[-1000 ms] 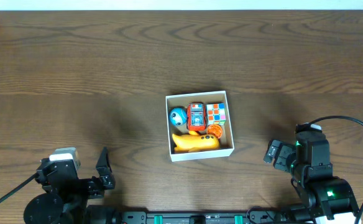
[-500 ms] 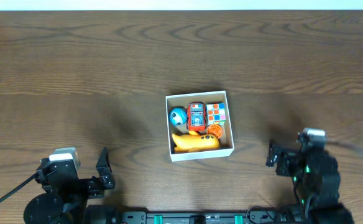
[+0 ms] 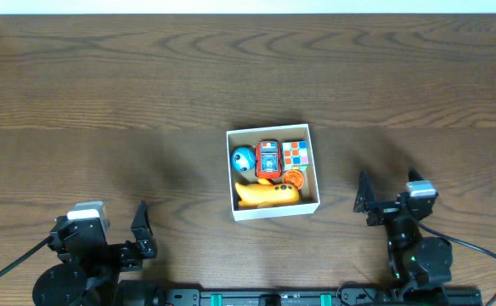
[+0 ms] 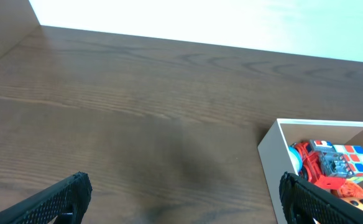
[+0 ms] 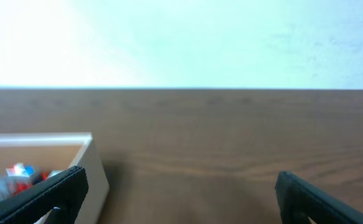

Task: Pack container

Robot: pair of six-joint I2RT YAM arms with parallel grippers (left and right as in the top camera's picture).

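Roughly midway between left gripper [image 4: 181, 202] and right gripper [image 5: 181, 196] sits container [image 3: 275, 209]

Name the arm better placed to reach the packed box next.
Right, probably. In the overhead view the right gripper sits nearer the container than the left gripper does. Both are open and empty, so distance is the only visible difference.

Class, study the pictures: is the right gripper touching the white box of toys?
Apart. The overhead view shows a strip of bare table between the white box and the right gripper, which stands open and empty.
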